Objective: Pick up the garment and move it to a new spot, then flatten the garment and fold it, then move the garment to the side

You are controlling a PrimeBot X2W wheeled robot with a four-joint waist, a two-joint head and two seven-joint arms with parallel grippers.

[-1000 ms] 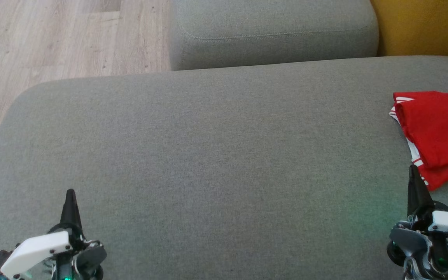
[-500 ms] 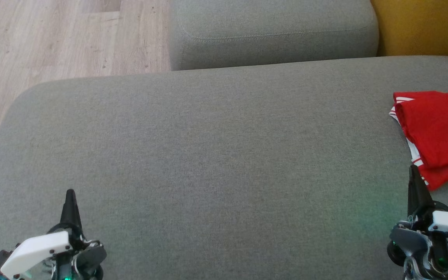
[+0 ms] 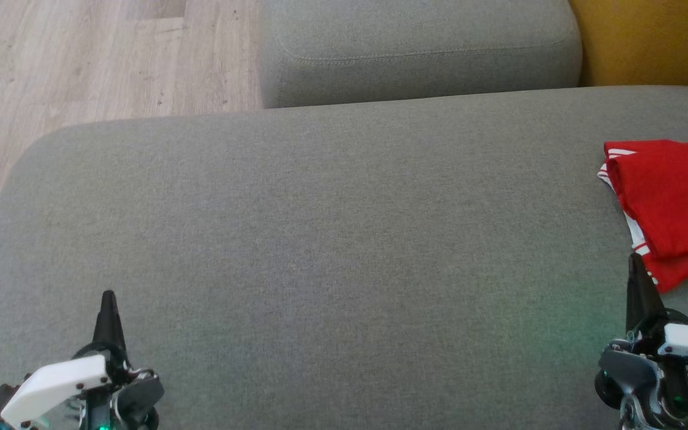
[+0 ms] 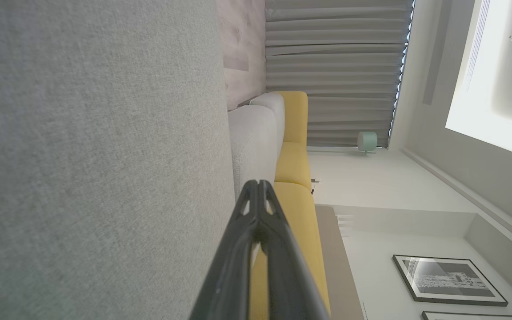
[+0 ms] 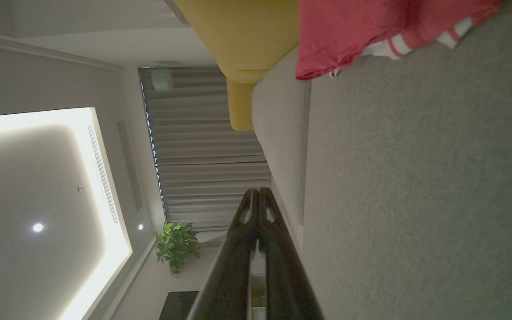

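1. We find the red garment [image 3: 672,203], white-striped at its hem, lying in folded layers at the right edge of the grey seat cushion [image 3: 332,239]. Part of it runs out of the head view.
2. Since it lies folded and off to that side, we judge the task to be at or near its end. The broad middle of the cushion, which probably served as the folding space, has nothing on it.
3. The left gripper [image 3: 108,297] sits at the cushion's near left corner. Its two dark fingers are pressed together on nothing and point toward the cushion's far edge.
4. The right gripper [image 3: 635,260] sits at the cushion's near right corner, its fingers likewise closed and holding nothing. In the head view its tip appears just beside the garment's near hem. The right wrist view shows grey cushion between the tips and the cloth, so we take them to be apart.
5. We judge that the arms are parked low and wide at the cushion's near edge to keep clear of the folded cloth.
6. If the right gripper moved forward across the cushion, it could catch the hem and spoil the fold.
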